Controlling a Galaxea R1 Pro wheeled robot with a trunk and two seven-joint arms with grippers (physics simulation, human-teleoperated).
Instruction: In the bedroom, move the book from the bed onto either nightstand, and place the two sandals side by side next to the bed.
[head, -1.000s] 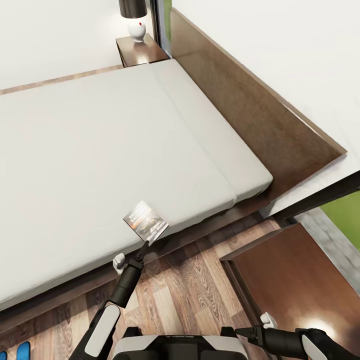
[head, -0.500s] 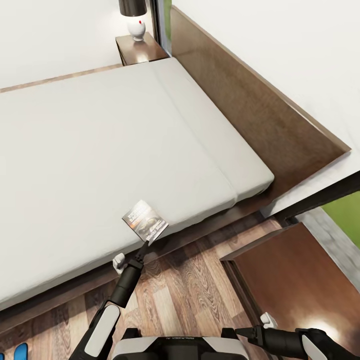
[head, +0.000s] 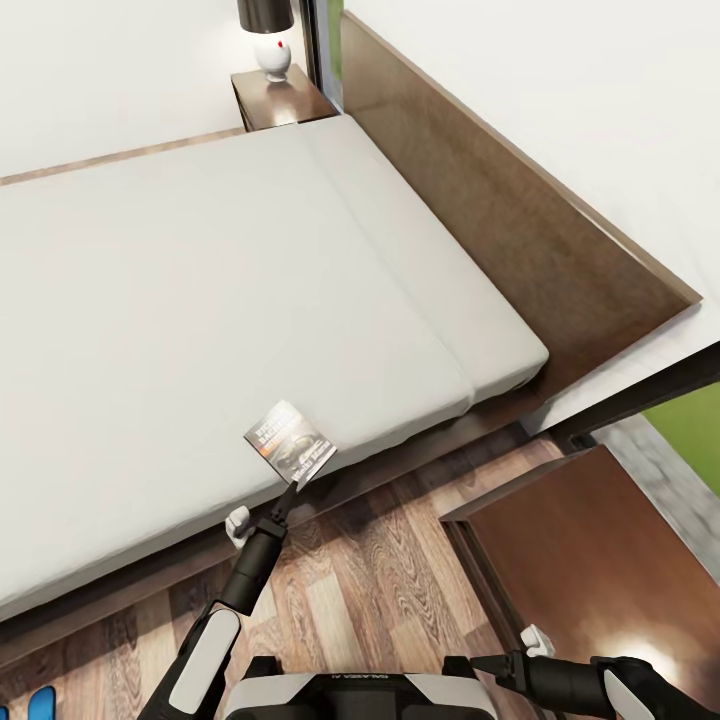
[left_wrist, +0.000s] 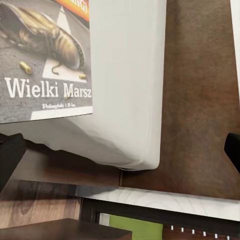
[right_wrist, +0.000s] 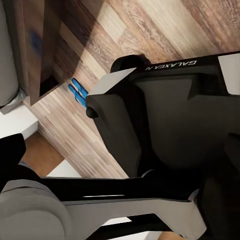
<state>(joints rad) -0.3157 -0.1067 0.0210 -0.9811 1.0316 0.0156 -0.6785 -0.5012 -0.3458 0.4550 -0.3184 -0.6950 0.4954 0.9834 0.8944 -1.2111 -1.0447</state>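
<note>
The book (head: 290, 443) lies flat on the near edge of the bed's light-grey mattress (head: 200, 300), its dark cover with white lettering up; the left wrist view shows the book (left_wrist: 45, 60) close. My left gripper (head: 292, 487) is at the book's near edge, just off the mattress side, open, its fingers (left_wrist: 10, 155) wide apart and empty. My right gripper (head: 478, 662) hangs low over the floor in front of my trunk, open and empty. A blue sandal (head: 40, 703) pokes in at the bottom left, and the blue sandals (right_wrist: 76, 92) lie on the wood floor.
A dark brown nightstand (head: 590, 560) stands close at my right. A second nightstand (head: 285, 105) with a lamp (head: 268, 40) is at the bed's far side. The tall headboard (head: 500, 230) runs along the right. Wood floor (head: 380, 580) lies between me and the bed frame.
The head view shifted slightly a second ago. The book, both arms and grippers have held still since.
</note>
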